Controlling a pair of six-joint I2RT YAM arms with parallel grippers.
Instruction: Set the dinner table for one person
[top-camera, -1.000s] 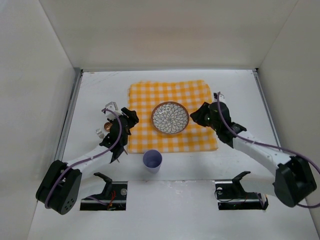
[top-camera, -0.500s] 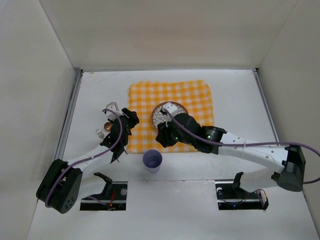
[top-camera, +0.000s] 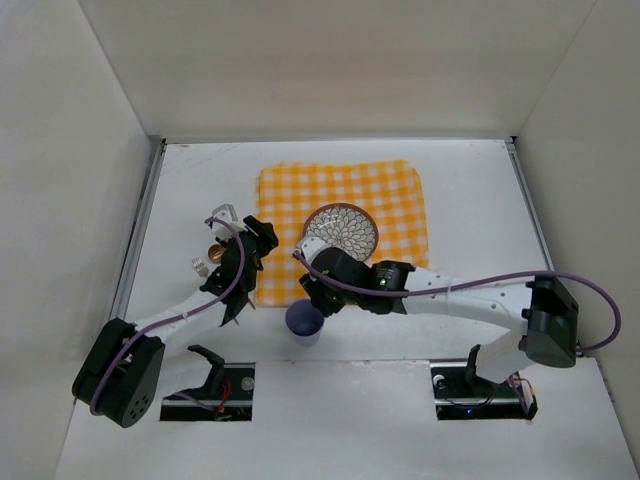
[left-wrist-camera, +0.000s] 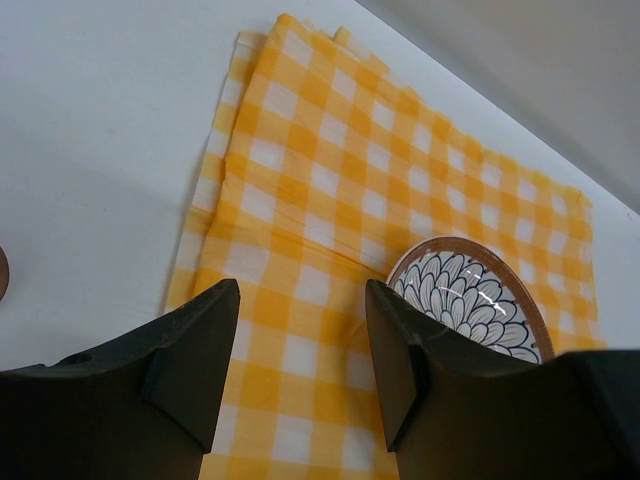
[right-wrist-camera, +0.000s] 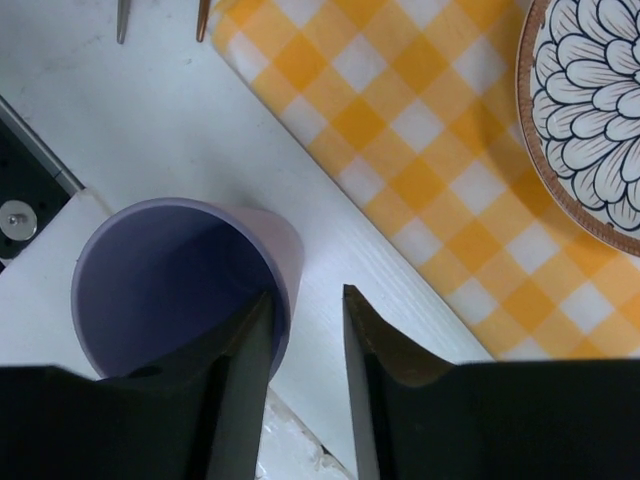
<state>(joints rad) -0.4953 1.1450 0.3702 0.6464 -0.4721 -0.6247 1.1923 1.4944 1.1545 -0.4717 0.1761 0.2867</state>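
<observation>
Top external view: the matte white bench (top-camera: 480, 170) fills the floor of a white walled box, with a thin metal rail along its left and right edges. Bare room lies on both sides and behind the yellow-and-white checked cloth (top-camera: 340, 180), a soft woven square lying flat at the middle. Its near edge stops short of my arm bases. On the cloth sits a round plate (top-camera: 345, 228), glossy, with a dark petal pattern and a brown rim. Just off the cloth's near edge stands a smooth lilac cup (top-camera: 304, 322), upright and open-mouthed.

My right tool (right-wrist-camera: 308, 295) hangs over that cup, jaws parted, one finger inside the rim and the other outside. I see no clamp on the wall. My left tool (left-wrist-camera: 302, 290) is about half open and grips nothing, hovering over the cloth's left edge.

The right wrist view shows two slim ends on the bare bench, one silver (right-wrist-camera: 122, 20), one coppery (right-wrist-camera: 203, 15).
</observation>
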